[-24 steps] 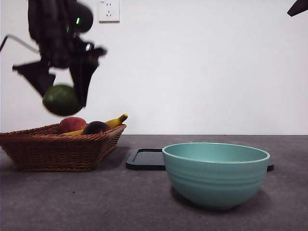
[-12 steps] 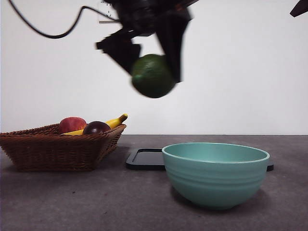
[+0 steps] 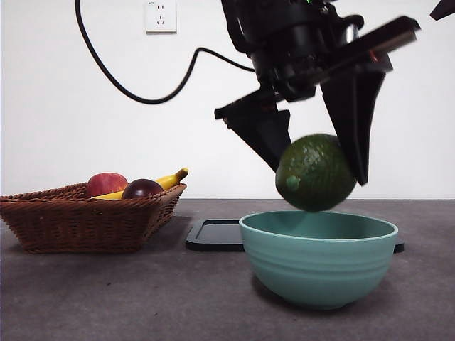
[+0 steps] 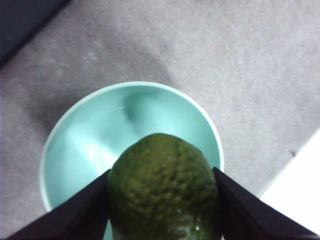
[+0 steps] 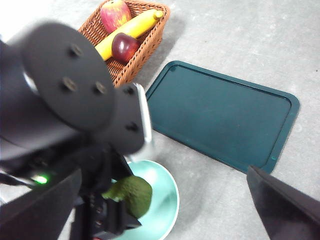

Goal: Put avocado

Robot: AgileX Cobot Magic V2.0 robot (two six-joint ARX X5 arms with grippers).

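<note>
My left gripper (image 3: 316,170) is shut on the avocado (image 3: 315,172), a dark green bumpy fruit. It holds the avocado just above the teal bowl (image 3: 320,263), with the fruit's underside near rim height. In the left wrist view the avocado (image 4: 162,187) sits between the two black jaws, over the bowl's inside (image 4: 100,130). The right wrist view shows the left arm (image 5: 65,95), the avocado (image 5: 132,194) and the bowl (image 5: 167,200) from above. My right gripper (image 5: 162,215) is open, high and to the side; it shows as a black tip (image 3: 442,8) at the top corner.
A wicker basket (image 3: 71,213) at the left holds a red apple (image 3: 105,183), a dark purple fruit (image 3: 142,188) and a banana (image 3: 170,179). A dark flat tray (image 3: 213,234) lies behind the bowl. A black cable (image 3: 142,96) hangs from the arm.
My left gripper has carried the avocado from above the basket rightward and then down, to just over the teal bowl. The basket, tray and bowl have not moved.
</note>
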